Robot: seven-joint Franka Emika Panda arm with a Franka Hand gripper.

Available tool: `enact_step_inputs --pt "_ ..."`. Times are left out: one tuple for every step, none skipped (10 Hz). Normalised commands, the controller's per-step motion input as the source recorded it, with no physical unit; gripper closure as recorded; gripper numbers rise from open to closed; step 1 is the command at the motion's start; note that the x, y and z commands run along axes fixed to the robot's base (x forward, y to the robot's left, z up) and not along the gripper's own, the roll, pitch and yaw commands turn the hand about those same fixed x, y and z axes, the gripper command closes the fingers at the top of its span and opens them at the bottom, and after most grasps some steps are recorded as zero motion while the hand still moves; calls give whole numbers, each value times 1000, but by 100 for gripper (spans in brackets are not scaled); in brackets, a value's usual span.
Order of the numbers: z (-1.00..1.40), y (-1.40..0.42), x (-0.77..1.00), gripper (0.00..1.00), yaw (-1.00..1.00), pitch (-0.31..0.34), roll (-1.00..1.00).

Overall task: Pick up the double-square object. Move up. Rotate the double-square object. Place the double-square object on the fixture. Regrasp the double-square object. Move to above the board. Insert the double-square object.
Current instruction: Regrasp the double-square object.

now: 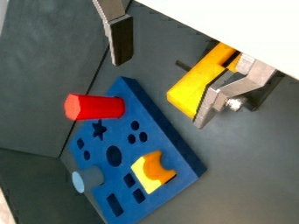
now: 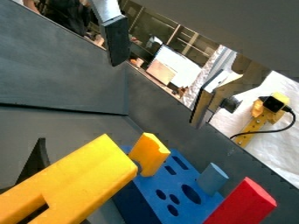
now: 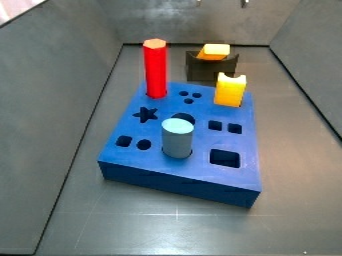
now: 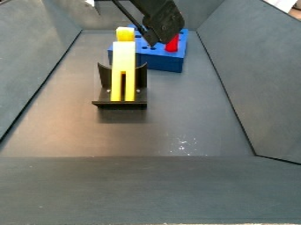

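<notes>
The blue board (image 3: 174, 140), a flat slab cut with star, round and square holes, lies on the dark matte floor (image 4: 177, 114) between grey walls. The bar (image 4: 123, 66), long, yellow and slotted into two prongs, lies tilted on the black fixture (image 4: 120, 102), just in front of the board. A red hexagonal peg (image 3: 155, 68), a grey cylinder (image 3: 178, 137) and a short yellow peg (image 3: 231, 91) stand in the board. The gripper (image 1: 163, 74) hangs above, spread wide and empty.
</notes>
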Motion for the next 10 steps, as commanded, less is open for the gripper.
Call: enact_step_inputs --pt "754 -784 143 0 13 43 1000" --pt "625 -634 74 0 13 40 1000" --pt "433 -433 22 0 13 35 1000" --pt "141 -170 -6 0 13 32 1000" --pt "46 -85 6 0 13 31 1000" --pt "41 -57 9 0 13 33 1000" --pt "36 -47 1 0 14 31 1000" --pt "18 -35 -4 0 15 28 1000" --pt "8 -30 -4 0 15 26 1000" --pt "8 -27 -4 0 16 24 1000"
